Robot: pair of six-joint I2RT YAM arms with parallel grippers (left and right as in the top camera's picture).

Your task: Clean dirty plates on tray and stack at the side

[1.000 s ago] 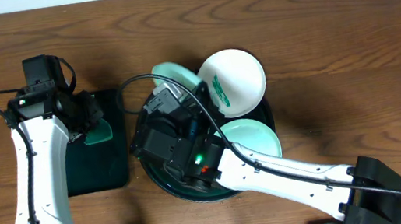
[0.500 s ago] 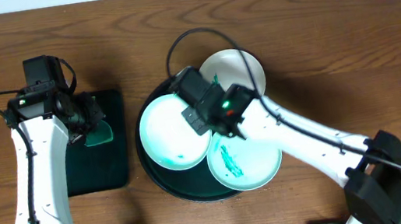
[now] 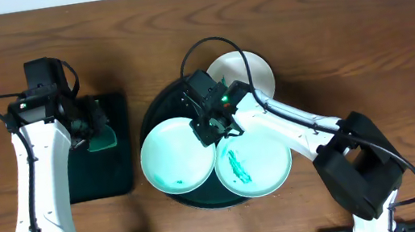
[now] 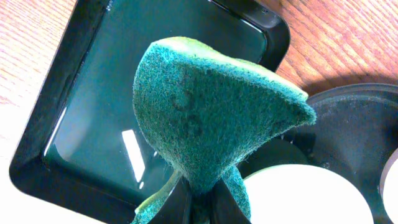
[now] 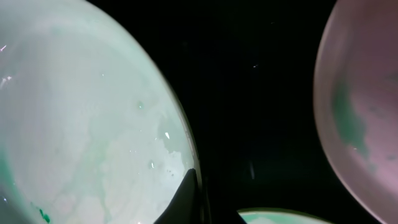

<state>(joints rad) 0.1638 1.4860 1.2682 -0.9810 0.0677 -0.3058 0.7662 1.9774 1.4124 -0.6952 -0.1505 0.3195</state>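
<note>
Tray (image 3: 156, 111) mostly under plates (image 3: 254, 166); mint plate (image 3: 174, 156)'s rim inside right claw (image 3: 210, 134)

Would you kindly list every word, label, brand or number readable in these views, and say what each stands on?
No text can be read in any view.
The teal mark on the front plate is a smear, not writing; the round tray and rectangular tray are unmarked, and the sponge has only faint dark marks.
</note>
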